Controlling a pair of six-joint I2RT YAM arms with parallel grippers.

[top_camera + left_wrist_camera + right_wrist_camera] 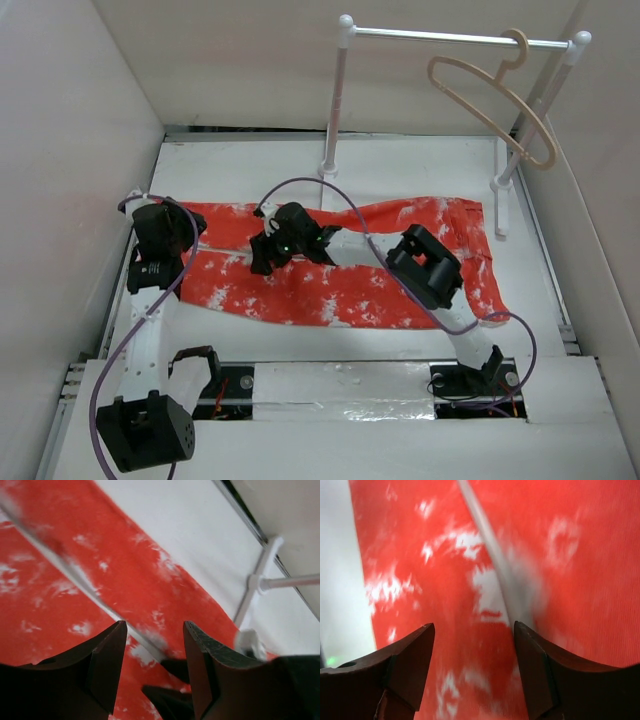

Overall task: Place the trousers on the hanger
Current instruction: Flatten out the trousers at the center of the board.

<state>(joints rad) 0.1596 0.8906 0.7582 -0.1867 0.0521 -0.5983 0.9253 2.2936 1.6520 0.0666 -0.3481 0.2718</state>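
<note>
Both sets of fingers stand apart with nothing between them: the left fingers (107,660) hang over red cloth, and the right fingers (540,670) are spread wider, low above a white-blotched patch. Pale off-white walls (60,150) box the scene in on the left, far and right sides, and a dark seam runs along the foot of the far one. Inside them lies the white desk (400,165), smooth and matt, bare along its far strip and down its right edge. The trousers (340,295) lie flat across the middle of the desk, running left to right with the wider end to the right. Their two orange-red legs lie side by side, with a thin pale line between them. The left arm (150,320) reaches forward, its black head over the left end of the cloth. The right arm (425,265) bends across to the middle of the garment. A white rail stand (335,100) rises on two posts at the far right, its feet on the desk just beyond the trousers. The hanger (505,88) hangs by its hook from the right end of that rail, tilted, well apart from the cloth. Purple cables (330,190) loop above both arms.
</note>
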